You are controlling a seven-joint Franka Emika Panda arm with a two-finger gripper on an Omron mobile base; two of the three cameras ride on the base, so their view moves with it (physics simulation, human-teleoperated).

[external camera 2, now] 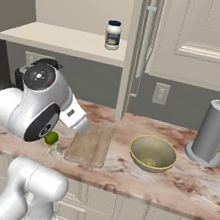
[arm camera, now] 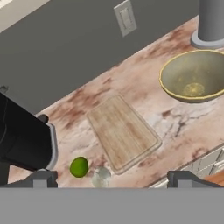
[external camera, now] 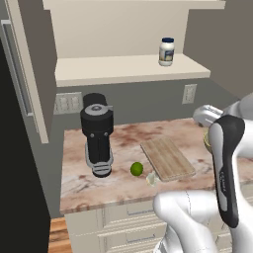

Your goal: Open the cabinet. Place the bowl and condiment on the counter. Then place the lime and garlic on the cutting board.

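Fingers point(arm camera: 109, 177) apart above lime and garlic.

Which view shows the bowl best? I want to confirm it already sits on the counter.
The right base view: the whole bowl stands upright on the counter, between the cutting board and a grey canister. The hand view cuts off its right rim. In the left base view the arm hides all but a sliver.

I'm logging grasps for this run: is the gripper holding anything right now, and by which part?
Nothing is held. The gripper is open above the counter, over the lime and garlic.
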